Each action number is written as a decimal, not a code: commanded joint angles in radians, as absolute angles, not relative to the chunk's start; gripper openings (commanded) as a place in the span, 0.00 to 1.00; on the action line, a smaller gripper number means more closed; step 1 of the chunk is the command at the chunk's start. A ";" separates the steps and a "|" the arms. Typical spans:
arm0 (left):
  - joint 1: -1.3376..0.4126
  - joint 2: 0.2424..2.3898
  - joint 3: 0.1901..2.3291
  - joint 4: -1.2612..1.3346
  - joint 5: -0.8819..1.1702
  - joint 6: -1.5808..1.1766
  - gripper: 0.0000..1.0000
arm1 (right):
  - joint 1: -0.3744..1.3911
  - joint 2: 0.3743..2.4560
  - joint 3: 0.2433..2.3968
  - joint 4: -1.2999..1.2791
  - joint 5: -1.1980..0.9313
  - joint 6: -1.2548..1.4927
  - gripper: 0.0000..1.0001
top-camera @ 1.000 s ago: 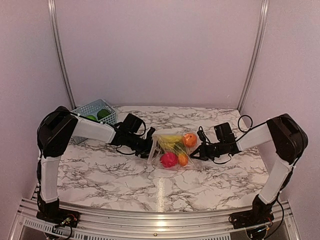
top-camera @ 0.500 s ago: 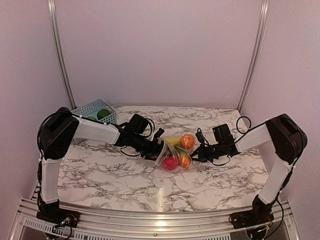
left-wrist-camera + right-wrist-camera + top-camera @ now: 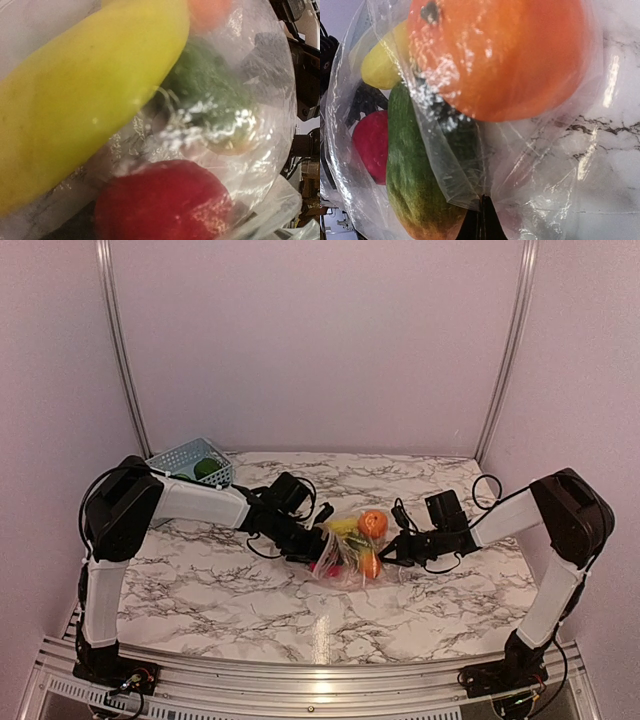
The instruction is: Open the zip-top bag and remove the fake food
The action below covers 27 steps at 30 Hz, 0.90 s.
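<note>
From above, the zip-top bag (image 3: 350, 552) lies just right of the frame's centre on the marble table (image 3: 230, 590), a crumpled clear pouch with the fake food (image 3: 373, 524) heaped inside. The left gripper (image 3: 316, 543) presses into the bag's left side and the right gripper (image 3: 388, 550) meets its right edge; neither pair of jaws can be read here. A blue basket (image 3: 180, 457) holding green items (image 3: 207, 468) stands at the upper left of the tabletop, well apart

In the left wrist view, a yellow banana (image 3: 85, 90) fills the upper left, a red fruit (image 3: 162, 205) sits at bottom centre and a green piece (image 3: 212, 95) lies centre right, all behind glinting film. No fingers show, so I cannot tell whether this gripper is clenched or released

In the right wrist view, an orange (image 3: 505, 55) bulges at the top and a long green vegetable (image 3: 410, 170) runs down the left. At bottom centre the dark tips come together with a fold of film running between them: clamped on the bag's plastic

The film looks thin, soft and slippery, likely to crumple and slide rather than keep shape; the pieces seem light, hard and rounded, apt to roll and shift. Best held by pinching flat plastic at the zip strip, one lip per gripper, never over a fruit; where that strip lies I cannot tell
</note>
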<state>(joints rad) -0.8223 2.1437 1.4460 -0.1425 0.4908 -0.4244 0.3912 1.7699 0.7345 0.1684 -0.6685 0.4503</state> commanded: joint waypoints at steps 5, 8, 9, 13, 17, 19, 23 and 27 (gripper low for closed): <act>-0.790 2.049 1.354 -0.186 0.369 -0.423 0.69 | 0.404 1.760 0.732 0.176 -0.663 0.459 0.00; -0.756 1.981 1.311 -0.167 0.374 -0.434 0.67 | 0.401 1.757 0.729 0.181 -0.660 0.462 0.00; -0.746 1.961 1.296 -0.160 0.381 -0.435 0.67 | 0.400 1.754 0.727 0.184 -0.662 0.465 0.00; -0.713 1.892 1.227 -0.143 0.410 -0.422 0.68 | 0.394 1.744 0.717 0.203 -0.673 0.483 0.00; -0.672 1.818 1.164 -0.134 0.447 -0.417 0.70 | 0.388 1.735 0.719 0.201 -0.669 0.486 0.00; -0.639 1.789 1.137 -0.132 0.468 -0.417 0.70 | 0.382 1.733 0.719 0.200 -0.669 0.488 0.00; -0.553 1.726 1.103 -0.120 0.500 -0.421 0.70 | 0.374 1.731 0.717 0.197 -0.669 0.492 0.00; -0.416 1.675 1.117 -0.117 0.510 -0.449 0.70 | 0.374 1.735 0.721 0.200 -0.668 0.494 0.00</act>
<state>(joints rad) -0.5323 1.7447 1.1072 -0.1356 0.4812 -0.4301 0.3813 1.7535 0.7219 0.1871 -0.6693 0.4862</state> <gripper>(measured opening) 0.758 0.002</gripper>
